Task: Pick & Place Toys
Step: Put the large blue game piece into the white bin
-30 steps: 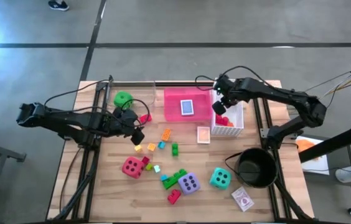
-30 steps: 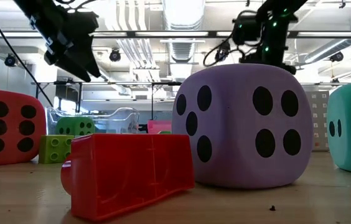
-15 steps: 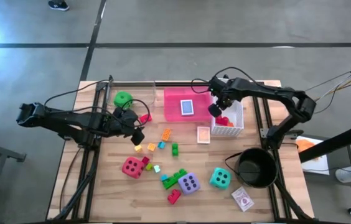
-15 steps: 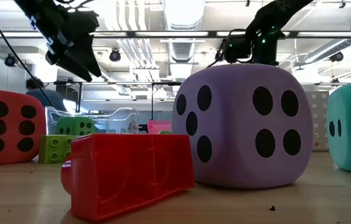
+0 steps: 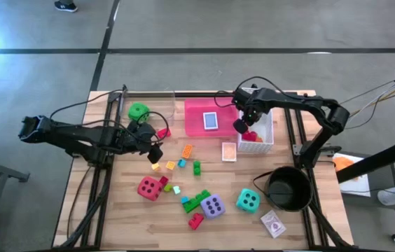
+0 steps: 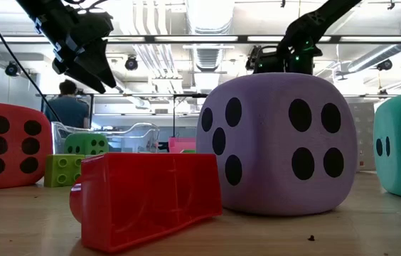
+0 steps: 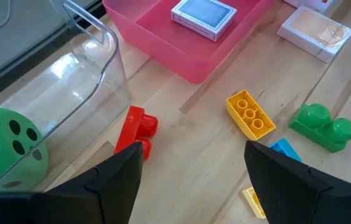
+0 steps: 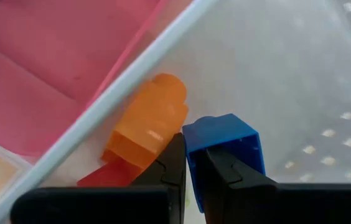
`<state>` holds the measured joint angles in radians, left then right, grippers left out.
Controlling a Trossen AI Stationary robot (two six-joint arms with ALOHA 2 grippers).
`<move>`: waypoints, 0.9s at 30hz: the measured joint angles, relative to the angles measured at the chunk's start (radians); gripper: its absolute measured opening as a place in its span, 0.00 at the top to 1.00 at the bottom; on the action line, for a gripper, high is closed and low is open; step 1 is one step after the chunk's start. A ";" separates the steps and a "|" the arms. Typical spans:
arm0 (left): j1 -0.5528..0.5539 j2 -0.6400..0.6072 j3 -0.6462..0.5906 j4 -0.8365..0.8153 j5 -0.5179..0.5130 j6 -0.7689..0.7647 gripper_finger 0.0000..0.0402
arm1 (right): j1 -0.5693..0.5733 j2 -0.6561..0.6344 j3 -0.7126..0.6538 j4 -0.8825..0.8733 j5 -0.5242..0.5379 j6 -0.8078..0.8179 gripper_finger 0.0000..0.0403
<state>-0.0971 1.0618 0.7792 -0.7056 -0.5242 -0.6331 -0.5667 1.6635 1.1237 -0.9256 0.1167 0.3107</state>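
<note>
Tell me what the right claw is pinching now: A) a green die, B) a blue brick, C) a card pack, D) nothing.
B: in the right wrist view the right claw is shut on a blue brick, beside an orange brick and the pink tray.

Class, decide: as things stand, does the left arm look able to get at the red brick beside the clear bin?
Probably yes. The left gripper is open well above the table and off to one side of the red brick, which lies on bare table beside the clear bin.
</note>
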 joint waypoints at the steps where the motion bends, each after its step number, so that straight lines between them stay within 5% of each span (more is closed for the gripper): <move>1: 0.000 0.000 0.000 0.000 0.000 0.000 0.29 | 0.000 0.000 0.000 0.002 -0.001 -0.002 0.95; 27: 0.000 0.000 0.000 0.000 0.000 0.000 0.29 | 0.001 -0.005 -0.001 -0.002 0.006 -0.031 0.95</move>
<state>-0.0971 1.0618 0.7792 -0.7059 -0.5240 -0.6334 -0.5655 1.6581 1.1225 -0.9276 0.1230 0.2798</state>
